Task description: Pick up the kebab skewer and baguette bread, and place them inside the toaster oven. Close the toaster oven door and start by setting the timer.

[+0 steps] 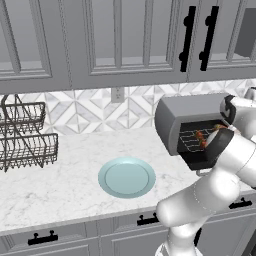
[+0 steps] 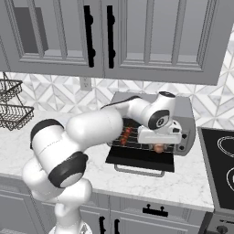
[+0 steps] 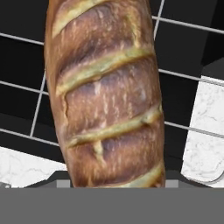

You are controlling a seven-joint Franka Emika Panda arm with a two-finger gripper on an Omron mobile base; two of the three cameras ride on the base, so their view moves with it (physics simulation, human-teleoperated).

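Note:
The baguette bread (image 3: 105, 96), golden-brown with pale slashes, sits lengthwise between my gripper's (image 3: 116, 186) jaws, which are shut on it. In the right base view my gripper (image 2: 159, 141) hangs at the mouth of the toaster oven (image 2: 183, 108), the loaf's end (image 2: 158, 147) poking out below the hand, just above the wire rack (image 3: 37, 111). The kebab skewer (image 2: 127, 134) lies on the rack's left part, also visible as red chunks (image 1: 201, 137). The toaster oven door (image 2: 139, 159) is dropped open and flat, its silver handle (image 2: 137, 172) toward me.
A pale blue plate (image 1: 126, 177) lies bare on the marble counter (image 1: 60, 185) left of the oven. Wire baskets (image 1: 25, 135) stand at the far left. A black stovetop (image 2: 219, 164) borders the oven on the right. Upper cabinets (image 1: 125, 40) hang overhead.

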